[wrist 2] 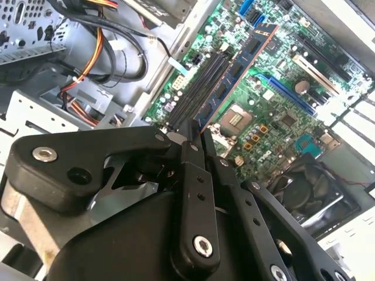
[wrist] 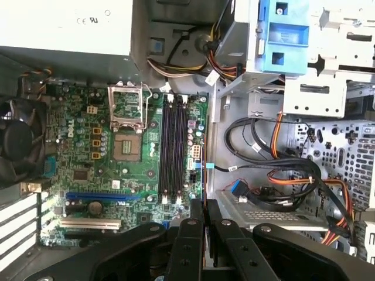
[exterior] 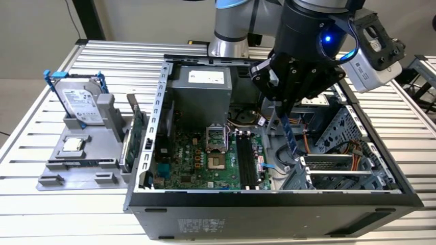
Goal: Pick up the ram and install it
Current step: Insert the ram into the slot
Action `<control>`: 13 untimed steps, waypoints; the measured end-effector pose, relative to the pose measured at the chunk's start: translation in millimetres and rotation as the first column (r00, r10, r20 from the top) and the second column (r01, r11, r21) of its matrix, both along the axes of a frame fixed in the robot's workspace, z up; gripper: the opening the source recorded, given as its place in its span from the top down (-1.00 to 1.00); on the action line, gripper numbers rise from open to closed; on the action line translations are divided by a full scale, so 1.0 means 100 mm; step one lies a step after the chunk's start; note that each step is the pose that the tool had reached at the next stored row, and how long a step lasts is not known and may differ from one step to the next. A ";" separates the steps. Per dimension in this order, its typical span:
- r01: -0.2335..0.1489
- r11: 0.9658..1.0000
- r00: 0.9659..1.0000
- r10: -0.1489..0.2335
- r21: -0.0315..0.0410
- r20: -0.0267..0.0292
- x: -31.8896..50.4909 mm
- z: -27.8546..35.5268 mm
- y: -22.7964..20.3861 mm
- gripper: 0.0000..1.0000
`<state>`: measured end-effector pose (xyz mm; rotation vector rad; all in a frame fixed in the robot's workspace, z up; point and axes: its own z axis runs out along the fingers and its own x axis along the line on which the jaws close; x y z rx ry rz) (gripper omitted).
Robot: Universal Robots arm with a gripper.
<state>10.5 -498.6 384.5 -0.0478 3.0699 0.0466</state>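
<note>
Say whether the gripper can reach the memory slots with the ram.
Probably yes: the gripper holds the ram above the open case, the memory slots lie uncovered, and the cables sit beside them.

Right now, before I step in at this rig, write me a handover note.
End effector: shut on the ram, gripping its upper end.
Ram: hanging on end over the open computer case, to the right of the motherboard, not in the black memory slots.
Done: pickup.
Left: seating the ram; the slots look empty.
</note>
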 end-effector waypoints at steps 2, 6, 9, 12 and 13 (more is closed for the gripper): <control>0.004 1.000 1.000 -0.004 0.001 0.000 0.000 0.000 0.015 1.00; 0.015 1.000 1.000 -0.015 0.005 0.000 0.000 -0.004 0.036 1.00; 0.020 1.000 1.000 -0.020 0.007 -0.002 -0.001 -0.008 0.063 1.00; 0.022 1.000 1.000 -0.022 0.007 -0.002 0.000 -0.010 0.131 1.00; 0.022 1.000 1.000 -0.022 0.007 -0.002 0.000 -0.010 0.159 1.00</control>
